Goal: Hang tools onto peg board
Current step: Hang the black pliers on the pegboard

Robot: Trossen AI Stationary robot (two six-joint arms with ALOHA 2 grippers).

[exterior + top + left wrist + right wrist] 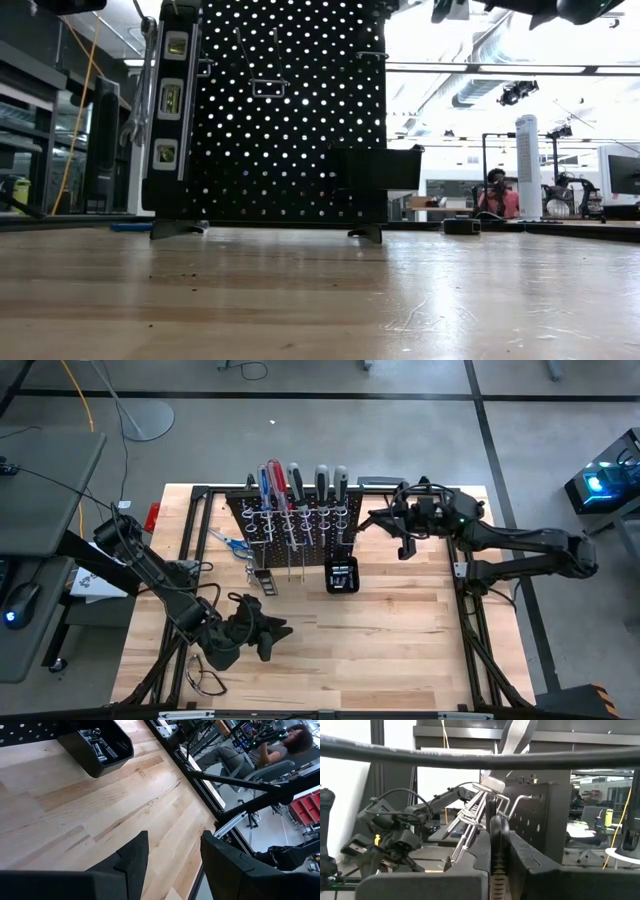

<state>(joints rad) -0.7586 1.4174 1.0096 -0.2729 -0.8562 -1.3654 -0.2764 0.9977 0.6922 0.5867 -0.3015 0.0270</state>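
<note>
Peg board point(292, 525) stands upright at desk point(400, 640) rear, screwdrivers point(300, 485) already hung along its top. Right end effector point(365, 520), fingers together, sits beside the board's right edge near the hooks; it likely should withdraw straight, avoiding snags. Left end effector point(275, 632) waits low, fingers apart, empty. No legible labels or writing.

A: The upright black metal peg board point(290, 525) is dotted all over with small holes, and light shows through them as bright specks.

B: Screwdriver handles point(275, 482) along its top: blue, red, black, then two grey.

A: Blue-handled scissors point(232, 542) lie beyond the left pincer point(268, 637), which is black.

B: The pale wooden plank bench point(400, 630) shows streaky grain.
</note>
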